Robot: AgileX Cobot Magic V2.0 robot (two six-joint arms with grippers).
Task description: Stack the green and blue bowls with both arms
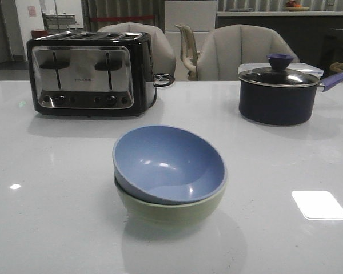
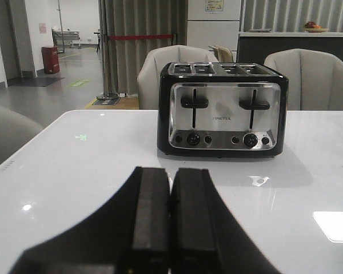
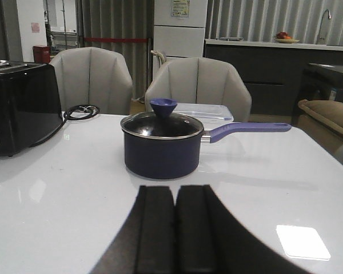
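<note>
Looking at my feeds, the biggest thing is the white table (image 1: 57, 228), glossy enough to show ceiling light patches. Next down in size is the toaster (image 1: 91, 73), black and chrome, four slots, sitting at the back left from the front cam. Back right is the dark saucepan (image 1: 279, 94) with a glass lid, purple-blue knob and handle pointing off to the right. Behind the table I can see a few pale chairs (image 1: 240, 52).

Now the bowls. The blue bowl (image 1: 168, 164) is sitting inside the green bowl (image 1: 171, 208), pretty much center table and nearer the camera than the toaster and pan. Blue one is tipped a bit, its left rim riding higher and its opening facing the front cam, so it isn't seated flat. Only the green one's rim and lower wall show.

Neither arm shows in the front view. On the wrist cams, the left gripper (image 2: 170, 220) has its fingers pressed together with nothing between them, facing the toaster. Right gripper (image 3: 175, 225) is the same, clenched on nothing, facing the saucepan.
</note>
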